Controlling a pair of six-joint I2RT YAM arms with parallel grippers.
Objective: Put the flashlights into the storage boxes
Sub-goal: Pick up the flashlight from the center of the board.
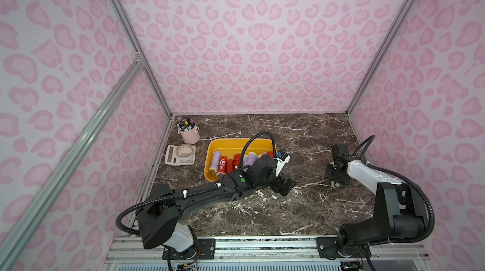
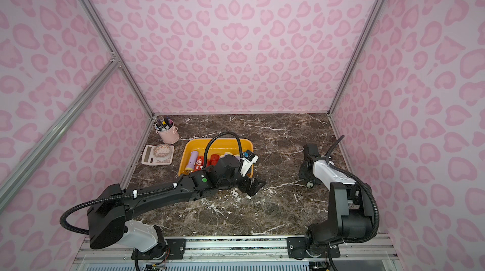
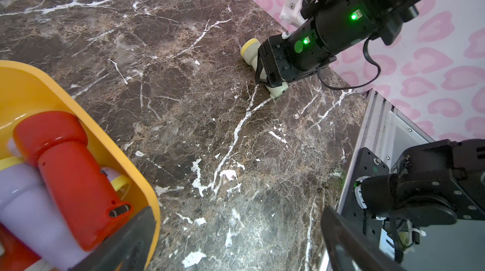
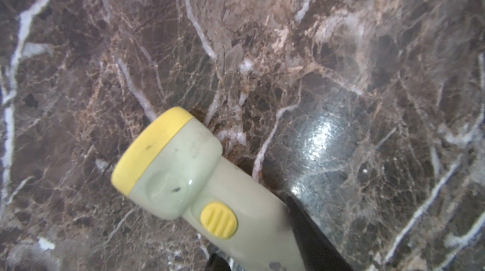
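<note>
Pale green flashlight point(image 4: 183, 177): lies flat on the worktop point(image 1: 301, 217) at about 3 o'clock, well apart from the tray.
Yellow tray point(image 1: 236, 141): toward 10 o'clock from it, holding red and lilac flashlights point(image 1: 223, 163).
Right gripper point(image 3: 273, 83): down over the barrel, jaws narrow on either side; I cannot tell whether they pinch yet.
Left gripper point(image 1: 283, 187): jaws wide and empty, just beside the tray's 4 o'clock corner.
Grip: close squarely behind the flared head, since smooth plastic probably slips.
Carry: lift clear, pass above the left arm, and release low in the tray's bare 12 o'clock strip.
</note>
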